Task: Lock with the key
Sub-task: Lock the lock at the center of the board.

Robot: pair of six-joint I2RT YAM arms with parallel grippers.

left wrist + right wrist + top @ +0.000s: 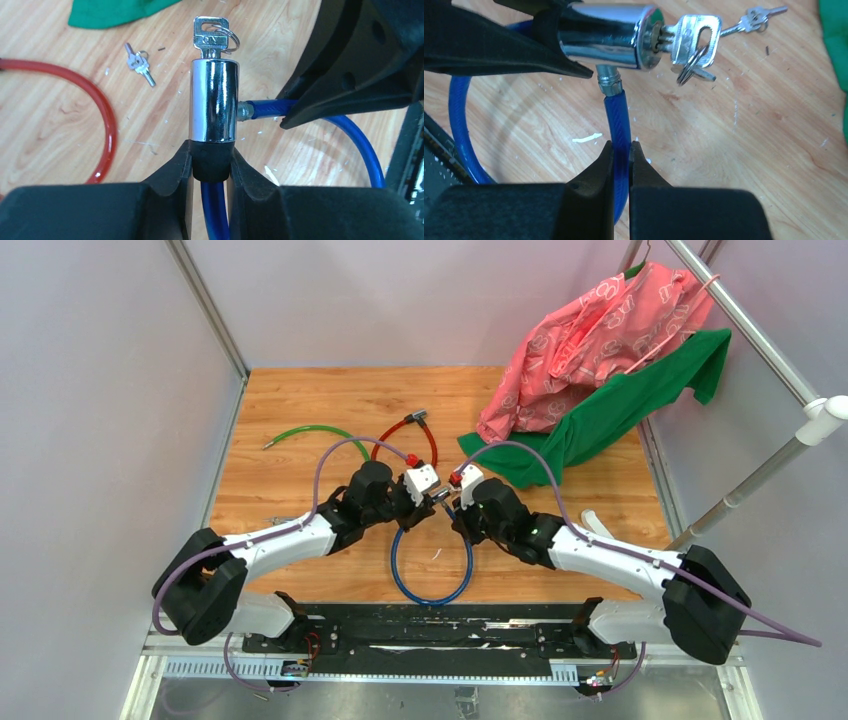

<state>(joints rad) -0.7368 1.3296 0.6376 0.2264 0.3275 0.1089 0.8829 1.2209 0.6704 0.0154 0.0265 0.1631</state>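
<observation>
A blue cable lock loops over the wooden table between the arms. Its silver lock cylinder is held up by my left gripper, shut on the cylinder's black collar. The key sticks out of the cylinder's end, its ring and spare key hanging from it. My right gripper is shut on the blue cable just below the metal pin that enters the cylinder's side. Both grippers meet mid-table.
A second small bunch of keys lies on the table. A red cable lock and a green cable lie farther back. Pink and green cloths are piled at the back right. Metal frame posts stand at the sides.
</observation>
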